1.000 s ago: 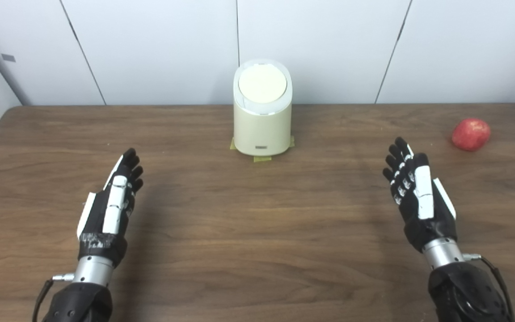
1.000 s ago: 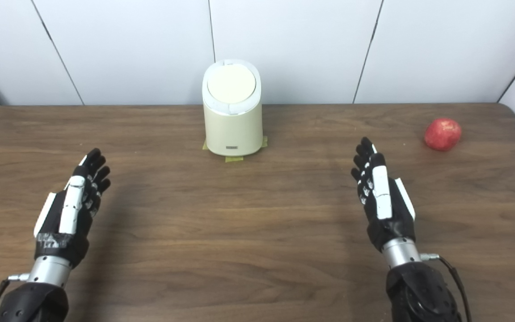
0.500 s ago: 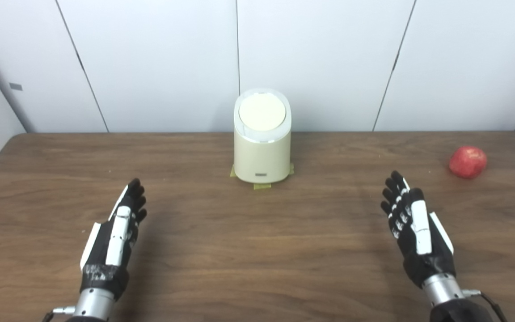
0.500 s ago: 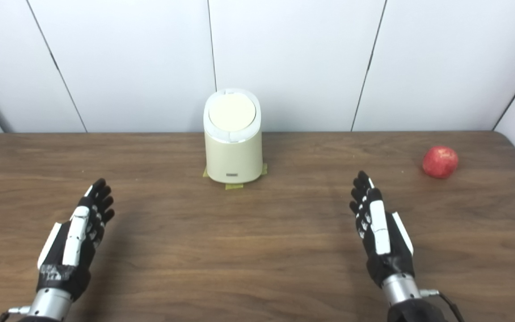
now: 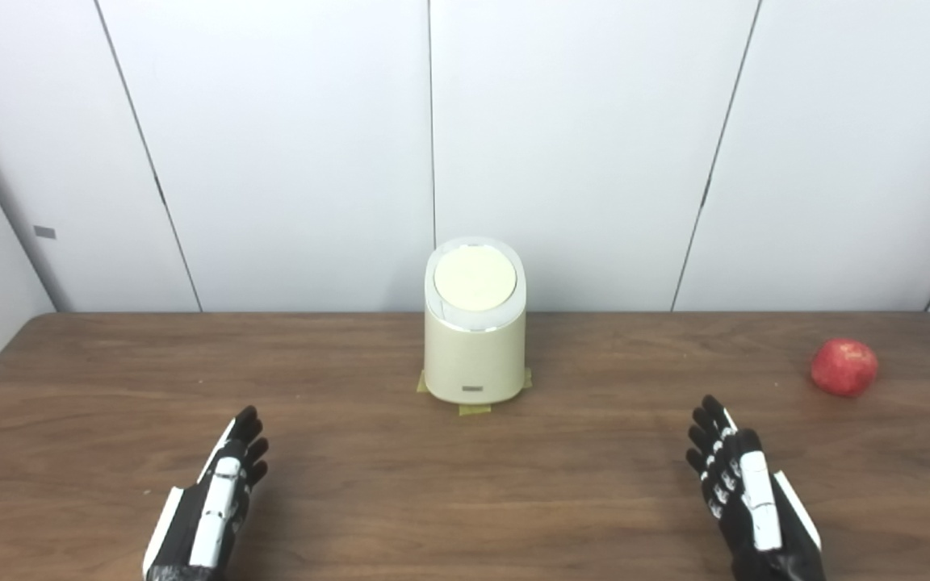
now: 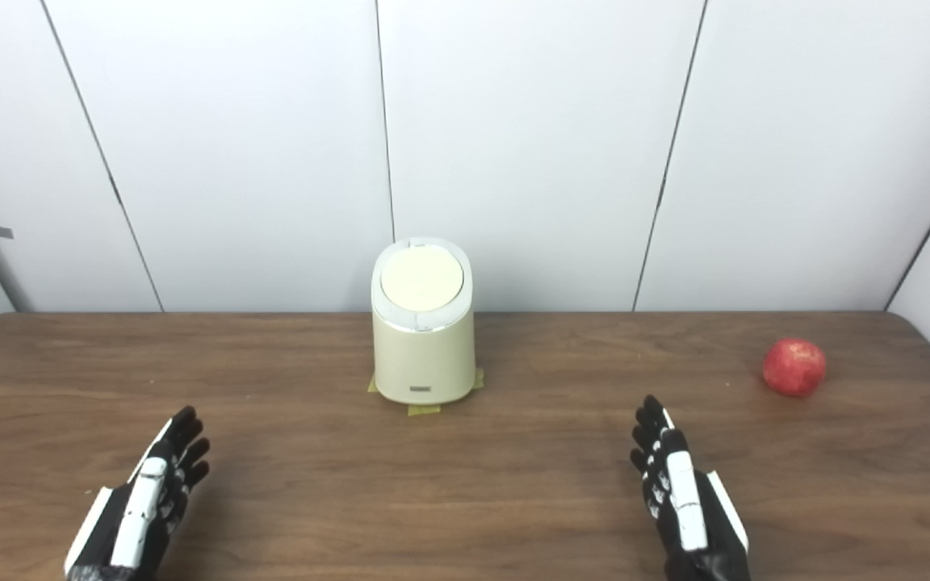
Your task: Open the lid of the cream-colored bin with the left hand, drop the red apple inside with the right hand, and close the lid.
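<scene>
0 of 3 steps done. Cream bin (image 5: 475, 339) stands with lid (image 5: 475, 278) shut; red apple (image 5: 844, 367) lies far right of it. Left hand (image 5: 211, 504) and right hand (image 5: 747, 500), fingers straight and slightly spread, empty, both well short of bin.

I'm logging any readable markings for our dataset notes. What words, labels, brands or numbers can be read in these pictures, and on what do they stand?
No text can be read.
Small dark label low on the front of the cream-colored bin: too small and blurred to read.
Small grey tag on the left wall panel: no legible marking.
Red apple, table and both hands: no writing visible.
</scene>
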